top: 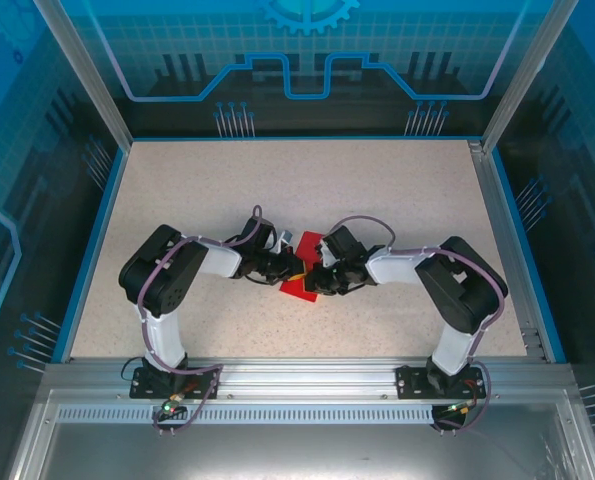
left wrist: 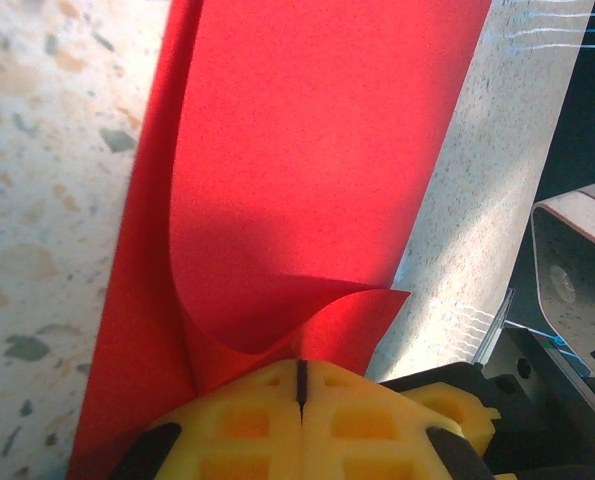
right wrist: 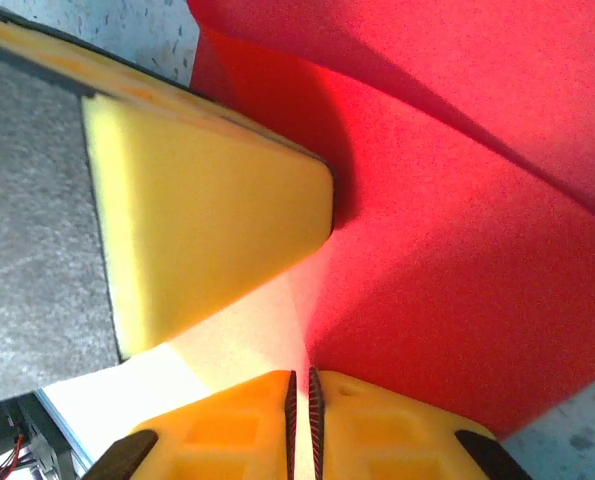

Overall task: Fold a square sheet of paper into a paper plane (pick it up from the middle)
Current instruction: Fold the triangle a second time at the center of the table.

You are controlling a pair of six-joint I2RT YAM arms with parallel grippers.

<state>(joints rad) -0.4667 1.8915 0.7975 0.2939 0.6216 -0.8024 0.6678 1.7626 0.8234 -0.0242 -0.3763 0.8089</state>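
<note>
Square sheet of paper (top: 299, 289) lies in the middle of the table (top: 277, 190) between both hands, with one flap curling up off the flat layer and no dart shape yet, so most folds seem left. Left hand (left wrist: 300, 375) is pinched on that flap; right hand (right wrist: 299, 385) is nearly closed beside it, whether on paper I cannot tell

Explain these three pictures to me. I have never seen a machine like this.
A left arm and right arm, both robots, are bolted at a table's near edge; the overhead picture looks down on them. They meet over a red paper, partly curled up. The other two pictures come from cameras on the wrists: the yellow blocks at the bottom are each gripper's fingers. The left gripper is shut and the right gripper nearly shut, right at the paper; whether either pinches it, I cannot tell.
</note>
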